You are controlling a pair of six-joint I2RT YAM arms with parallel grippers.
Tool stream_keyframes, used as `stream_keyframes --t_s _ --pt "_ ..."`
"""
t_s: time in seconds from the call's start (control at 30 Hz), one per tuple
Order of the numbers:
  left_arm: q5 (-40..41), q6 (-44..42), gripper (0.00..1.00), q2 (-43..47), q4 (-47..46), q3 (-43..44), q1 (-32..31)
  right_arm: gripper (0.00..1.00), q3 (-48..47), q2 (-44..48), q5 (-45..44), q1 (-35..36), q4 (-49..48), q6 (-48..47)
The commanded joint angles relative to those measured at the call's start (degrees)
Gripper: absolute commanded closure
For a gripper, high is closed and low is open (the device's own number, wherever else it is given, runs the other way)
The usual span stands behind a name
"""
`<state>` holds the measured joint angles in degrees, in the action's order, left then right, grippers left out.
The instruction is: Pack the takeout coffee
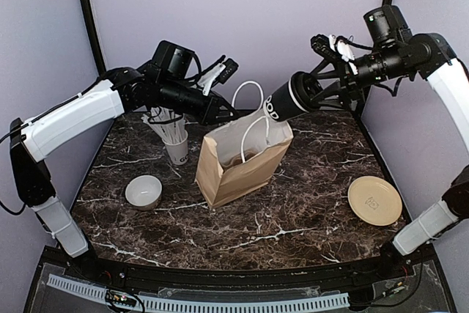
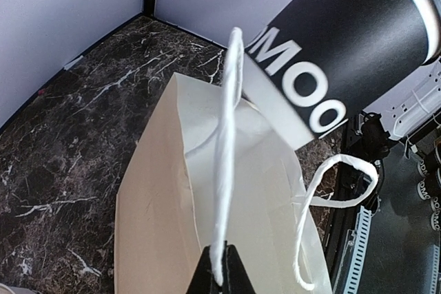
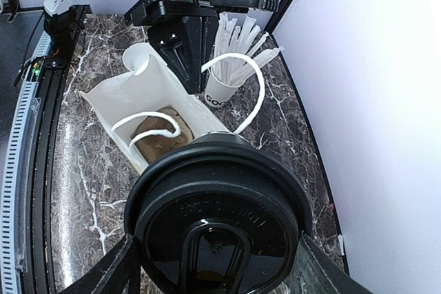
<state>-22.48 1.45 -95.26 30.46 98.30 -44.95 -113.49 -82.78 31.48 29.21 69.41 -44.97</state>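
Coffee cup (image 2: 358, 39) cut off at the upper right edge — lettering (image 2: 303, 80) incomplete.

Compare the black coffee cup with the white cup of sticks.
Colour: the coffee cup is black; the stick cup is white.
Top: the coffee cup is lidded; the stick cup is open, holding sticks.
Pose: the coffee cup hangs tilted in the right end effector above the bag; the stick cup stands on the table.
Both carry printed lettering.
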Motion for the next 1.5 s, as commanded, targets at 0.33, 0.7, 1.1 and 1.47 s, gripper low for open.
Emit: stream_keyframes --t_s 0.33,0.7,1.1,1.47 --pt "-5.72 -5.72 1.00 2.35 1.19 1.08 -4.68 0.48 6.41 -2.15 -17.07 13.46 -5.52 -3.41" --pt "4.40 -8.07 1.00 4.36 2.14 0.58 -5.06 0.49 5.87 -2.55 -21.93 22.34 1.91 -8.73" --pt "3.23 -8.61 0.90 3.98 1.06 -0.45 -5.17 0.51 7.23 -3.00 -21.28 26.59 4.64 -7.33" --pt "3.65 -6.44 0.49 10.28 0.66 -2.95 -6.68 0.50 3.20 -6.16 -25.79 28.50 8.32 -3.04"
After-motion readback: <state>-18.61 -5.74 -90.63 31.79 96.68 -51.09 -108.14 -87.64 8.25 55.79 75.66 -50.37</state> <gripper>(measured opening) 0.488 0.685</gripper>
